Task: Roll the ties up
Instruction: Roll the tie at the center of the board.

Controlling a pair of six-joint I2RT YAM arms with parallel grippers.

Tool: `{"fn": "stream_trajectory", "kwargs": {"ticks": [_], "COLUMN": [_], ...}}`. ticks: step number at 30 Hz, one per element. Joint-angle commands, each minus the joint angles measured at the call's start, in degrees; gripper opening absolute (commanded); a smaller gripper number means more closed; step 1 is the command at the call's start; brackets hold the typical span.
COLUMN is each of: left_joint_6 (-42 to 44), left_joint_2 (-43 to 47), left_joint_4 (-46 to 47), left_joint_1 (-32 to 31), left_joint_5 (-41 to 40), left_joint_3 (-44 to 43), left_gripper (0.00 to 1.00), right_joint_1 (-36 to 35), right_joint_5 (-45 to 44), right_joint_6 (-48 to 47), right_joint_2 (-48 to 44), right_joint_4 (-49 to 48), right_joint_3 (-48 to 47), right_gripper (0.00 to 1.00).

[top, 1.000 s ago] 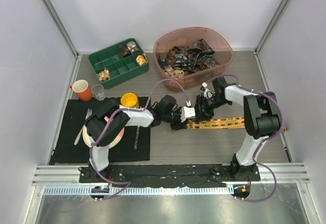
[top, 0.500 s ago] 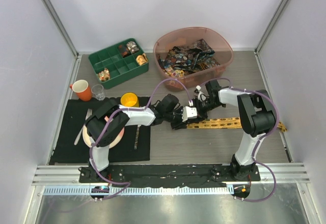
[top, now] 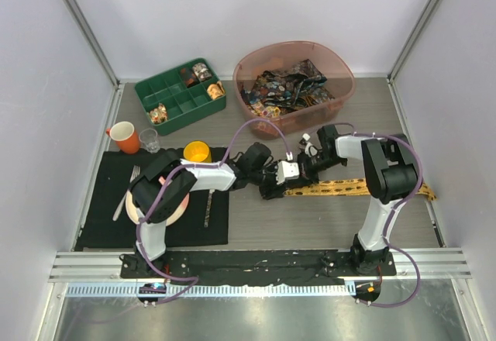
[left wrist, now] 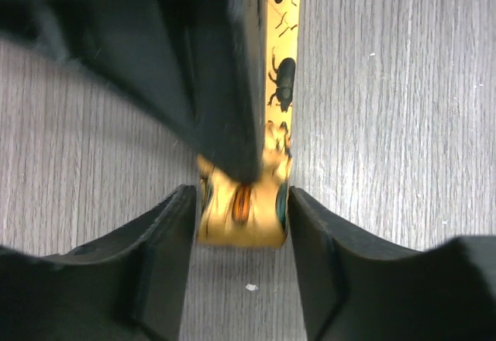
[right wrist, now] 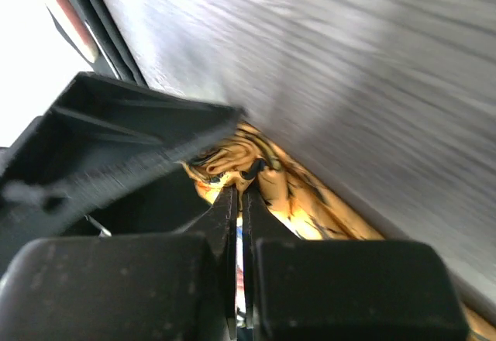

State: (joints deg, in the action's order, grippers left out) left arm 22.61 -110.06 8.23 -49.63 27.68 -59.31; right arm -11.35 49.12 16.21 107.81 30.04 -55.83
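Observation:
A yellow-orange tie (top: 341, 187) with dark insect prints lies flat on the table and runs right from my two grippers. Its left end is curled into a small roll (left wrist: 242, 217). My left gripper (left wrist: 242, 194) is opening around that roll, one finger loose on each side; it shows in the top view (top: 271, 183) too. My right gripper (right wrist: 242, 190) is shut on a crumpled fold of the same tie (right wrist: 310, 201), right against the left one (top: 298, 172). Its dark finger (left wrist: 225, 70) covers part of the roll. Dark many-coloured ties (top: 283, 85) lie heaped in the pink basin (top: 341, 66).
A green compartment tray (top: 174, 101) with small trinkets stands at the back left. An orange mug (top: 124, 137), a glass (top: 150, 141) and a yellow cup (top: 197, 153) stand by a black mat (top: 108, 225) with a plate (top: 174, 205) and cutlery.
The right wrist has shifted left and turned at the tie's end, closer to the left gripper. The tie's free length lies where it was. The left arm has barely moved.

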Motion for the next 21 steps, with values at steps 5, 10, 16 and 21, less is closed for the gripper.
{"fn": "stream_trajectory", "kwargs": {"ticks": [5, 10, 16, 21], "left_joint_6": [-4.1, -7.5, -10.1, -10.5], "left_joint_2": [0.0, -1.7, -5.5, -8.4], "left_joint_4": [11.3, 19.1, 24.2, 27.2], "left_joint_1": [2.8, 2.7, 2.3, 1.5], "left_joint_5": [5.2, 7.5, 7.2, 7.6], "left_joint_3": [10.3, 11.1, 8.3, 5.9], "left_gripper": [0.67, 0.76, 0.77, 0.73], "right_joint_1": [4.8, 6.1, 7.4, 8.1], "right_joint_5": [-10.2, -11.5, -13.7, -15.7], "right_joint_6": [-6.5, -7.5, -8.4, -8.7], "right_joint_2": [4.2, 4.2, 4.0, 3.8], "right_joint_4": [2.6, 3.4, 4.2, 4.7], "right_joint_3": [3.5, 3.9, 3.5, 3.4], "right_gripper": [0.01, 0.01, 0.01, 0.01]}}
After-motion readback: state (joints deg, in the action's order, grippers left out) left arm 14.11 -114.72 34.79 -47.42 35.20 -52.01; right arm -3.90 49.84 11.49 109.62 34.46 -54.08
